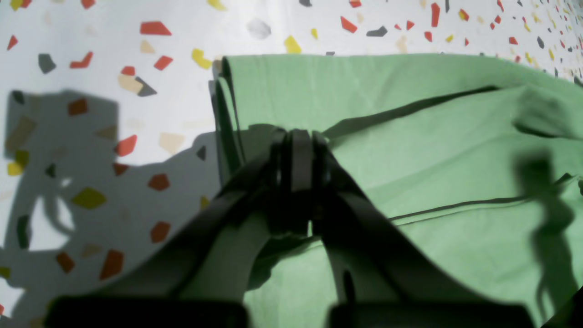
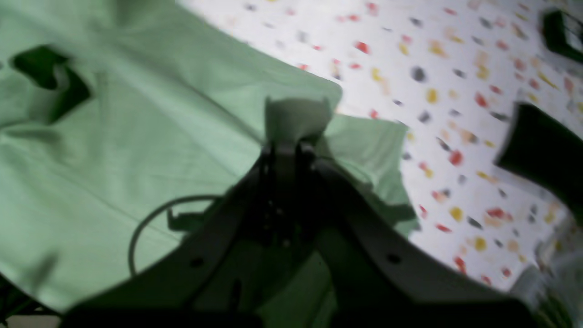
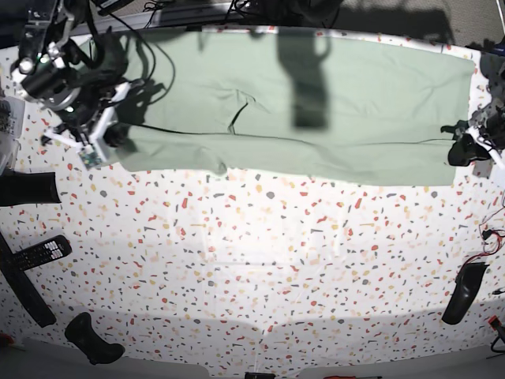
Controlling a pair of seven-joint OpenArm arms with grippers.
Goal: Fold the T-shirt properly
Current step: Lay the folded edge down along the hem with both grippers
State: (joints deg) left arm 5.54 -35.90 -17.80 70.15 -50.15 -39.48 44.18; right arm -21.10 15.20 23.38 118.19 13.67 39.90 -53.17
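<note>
I see the large pale mint-green cloth T-shirt (image 3: 316, 103) lying as a long band along the speckled surface's (image 3: 252, 268) far edge. My right claw (image 3: 96, 140) pinches its left end, my left claw (image 3: 465, 150) its right end; the long axis runs between them.

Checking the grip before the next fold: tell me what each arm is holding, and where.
Both hold the T-shirt. The left gripper pinches its folded end edge; the right gripper pinches a fabric corner at the opposite end.

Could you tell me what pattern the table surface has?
White table with red, yellow, grey flecks; base view.
</note>
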